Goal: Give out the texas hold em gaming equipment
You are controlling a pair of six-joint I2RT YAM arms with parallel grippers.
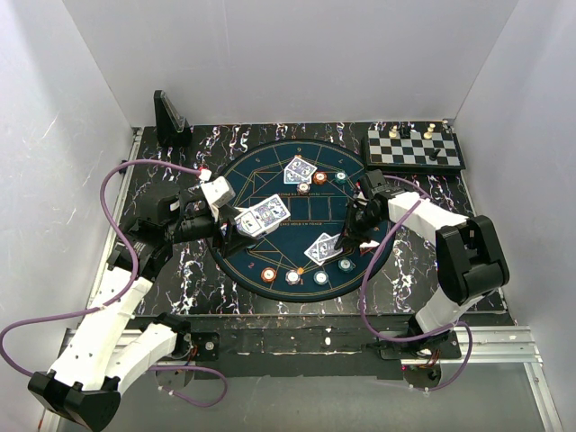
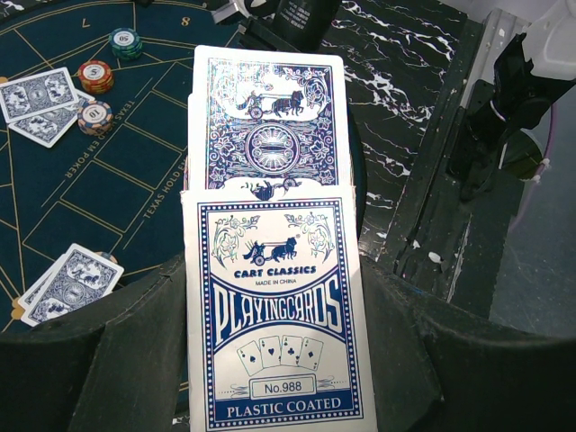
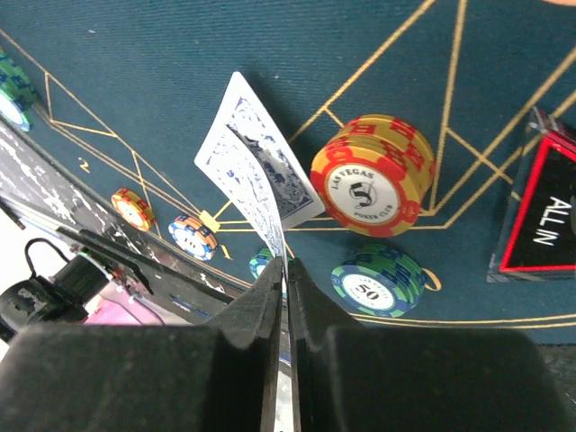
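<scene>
Lower centre, a playing card (image 3: 256, 162) is pinched edgewise in the narrow jaws of the right gripper (image 3: 283, 270); released tilted, it could be tipped onto the Las Vegas chip stack (image 3: 372, 186) beyond. The card box (image 2: 274, 297) is clamped by the left gripper (image 2: 274, 369)

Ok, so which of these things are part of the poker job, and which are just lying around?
Job: card box, held card, dealt cards, chips.
Lying about: chessboard, black stand; the mat is only the surface.
</scene>
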